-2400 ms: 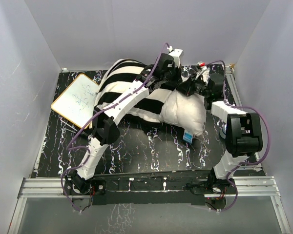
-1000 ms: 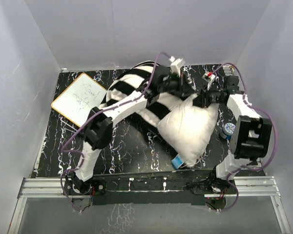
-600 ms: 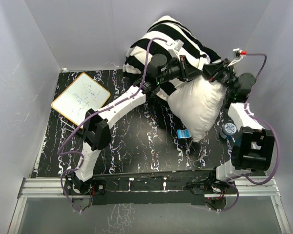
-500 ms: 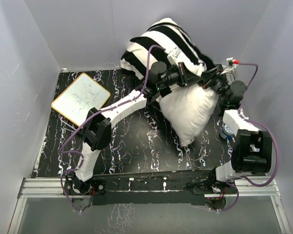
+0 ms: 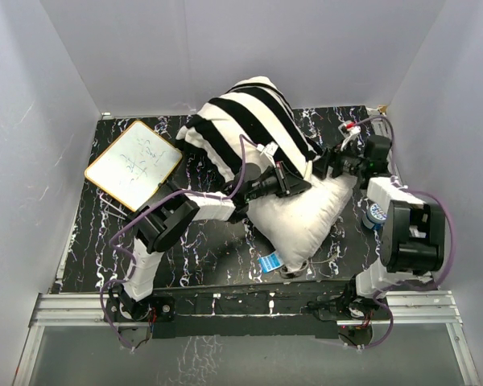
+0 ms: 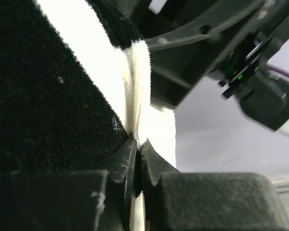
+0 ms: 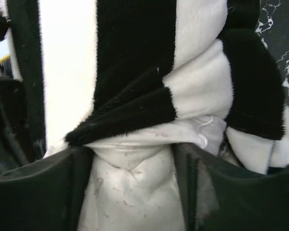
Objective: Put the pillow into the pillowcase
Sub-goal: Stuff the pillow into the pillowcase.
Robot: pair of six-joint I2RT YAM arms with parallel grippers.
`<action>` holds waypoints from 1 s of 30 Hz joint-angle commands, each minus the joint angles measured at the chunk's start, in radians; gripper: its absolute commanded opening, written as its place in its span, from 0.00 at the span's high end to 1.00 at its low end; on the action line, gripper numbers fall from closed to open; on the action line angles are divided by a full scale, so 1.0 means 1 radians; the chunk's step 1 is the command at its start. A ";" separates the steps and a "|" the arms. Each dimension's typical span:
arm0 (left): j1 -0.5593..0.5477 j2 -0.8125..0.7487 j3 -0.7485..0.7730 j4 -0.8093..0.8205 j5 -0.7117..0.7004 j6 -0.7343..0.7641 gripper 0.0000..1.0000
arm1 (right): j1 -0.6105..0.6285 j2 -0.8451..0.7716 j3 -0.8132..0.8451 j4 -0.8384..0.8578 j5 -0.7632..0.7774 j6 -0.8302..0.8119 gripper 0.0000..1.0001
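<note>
Marbled table (image 5: pixel 213 249), plump white pillow (image 5: pixel 302 217), fuzzy striped pillowcase (image 5: pixel 249 121) pinched by left fingers (image 6: pixel 121 163), right fingers (image 7: pixel 241 197) parted around pillow

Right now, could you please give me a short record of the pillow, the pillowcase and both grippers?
pillow: far end inside the case, white near end sticking out
pillowcase: striped, pulled over the pillow's far part
left gripper: shut on the pillowcase's hem
right gripper: jaws apart, pillow and pillowcase cloth between them
whiteboard: on the table, left of the bundle, apart from it
</note>
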 commanded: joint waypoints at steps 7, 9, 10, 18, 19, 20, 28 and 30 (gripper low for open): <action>-0.043 0.055 -0.156 0.050 0.219 -0.071 1.00 | -0.313 -0.174 0.420 -1.140 -0.184 -0.835 0.02; -0.039 0.037 -0.157 0.037 0.213 -0.058 1.00 | -0.316 -0.149 0.391 -1.227 -0.159 -0.901 0.02; -0.037 0.028 -0.154 0.025 0.214 -0.051 1.00 | -0.316 -0.140 0.344 -1.250 -0.153 -0.922 0.02; -0.032 -0.001 -0.020 -0.101 0.228 0.002 1.00 | -0.187 -0.079 0.163 -1.185 -0.183 -0.798 0.04; -0.032 0.001 0.019 -0.121 0.237 0.006 1.00 | -0.136 -0.077 0.159 -1.098 -0.153 -0.715 0.09; -0.034 0.001 0.059 -0.145 0.247 0.011 1.00 | -0.082 -0.065 0.160 -1.017 -0.113 -0.641 0.17; -0.117 -0.037 0.588 -0.552 0.308 0.178 1.00 | -0.037 -0.047 0.157 0.048 -0.272 0.252 0.92; -0.150 -0.019 0.750 -0.681 0.320 0.231 1.00 | -0.047 -0.122 0.129 0.480 -0.179 0.584 0.92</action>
